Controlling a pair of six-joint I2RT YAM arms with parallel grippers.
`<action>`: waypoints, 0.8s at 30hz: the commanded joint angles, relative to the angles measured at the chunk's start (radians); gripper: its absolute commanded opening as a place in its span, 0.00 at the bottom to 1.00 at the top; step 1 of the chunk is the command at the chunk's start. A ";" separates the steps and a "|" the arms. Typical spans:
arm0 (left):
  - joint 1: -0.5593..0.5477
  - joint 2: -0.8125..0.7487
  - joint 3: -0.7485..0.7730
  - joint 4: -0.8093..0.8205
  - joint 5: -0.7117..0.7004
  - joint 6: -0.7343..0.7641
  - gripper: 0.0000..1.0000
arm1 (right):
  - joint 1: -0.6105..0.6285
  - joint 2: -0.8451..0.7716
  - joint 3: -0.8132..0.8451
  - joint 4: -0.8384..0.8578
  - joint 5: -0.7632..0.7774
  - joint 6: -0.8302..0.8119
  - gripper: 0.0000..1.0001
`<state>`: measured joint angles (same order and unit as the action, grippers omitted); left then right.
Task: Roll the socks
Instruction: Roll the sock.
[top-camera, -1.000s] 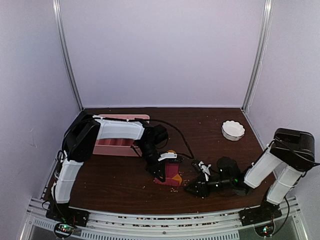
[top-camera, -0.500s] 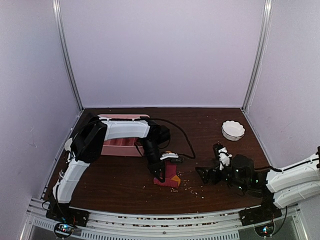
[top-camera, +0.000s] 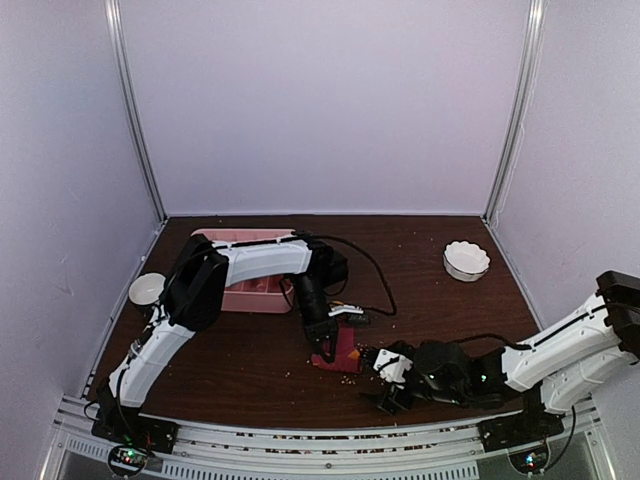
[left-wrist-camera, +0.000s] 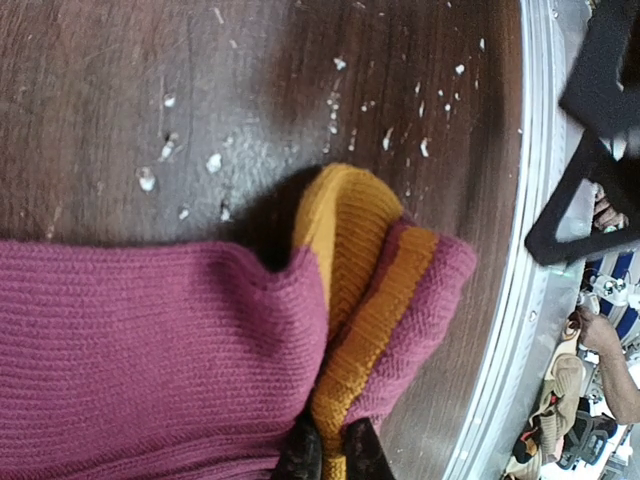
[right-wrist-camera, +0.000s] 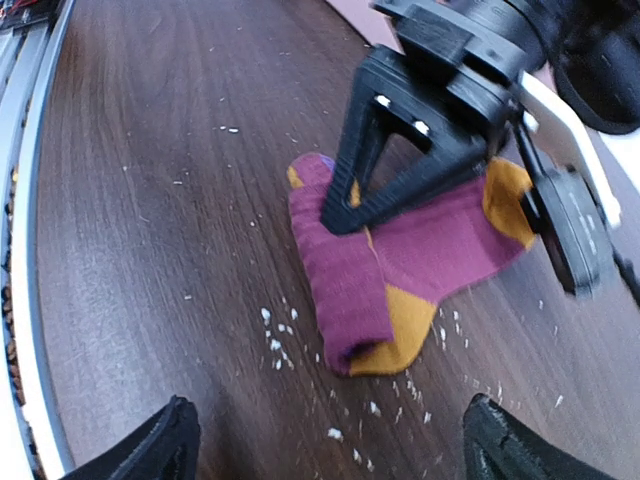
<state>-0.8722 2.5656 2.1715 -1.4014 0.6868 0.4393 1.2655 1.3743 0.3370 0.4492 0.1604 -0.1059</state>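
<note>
While the socks (right-wrist-camera: 400, 260) lie only half folded, rolling is unfinished | left gripper (left-wrist-camera: 330, 455) clamped on socks | right gripper (right-wrist-camera: 330, 440) spread apart, empty

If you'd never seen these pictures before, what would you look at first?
The bright purple-and-orange socks, bunched near the front middle of the dark wood table, with the left gripper pinching them. The right gripper hovers open just beside them, and white crumbs dot the wood around.

Magenta, orange-banded socks (right-wrist-camera: 430, 250); pink tray (top-camera: 250, 298)
</note>
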 joint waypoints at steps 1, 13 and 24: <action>-0.003 0.064 -0.023 0.109 -0.210 -0.007 0.00 | 0.003 0.101 0.120 -0.046 -0.027 -0.208 0.85; -0.004 0.077 -0.015 0.101 -0.179 0.015 0.00 | -0.091 0.342 0.346 -0.131 -0.145 -0.326 0.41; 0.003 0.062 -0.011 0.098 -0.173 0.044 0.05 | -0.137 0.392 0.346 -0.217 -0.250 -0.284 0.11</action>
<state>-0.8761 2.5656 2.1799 -1.4040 0.6712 0.4480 1.1378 1.7294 0.6949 0.3164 -0.0353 -0.4179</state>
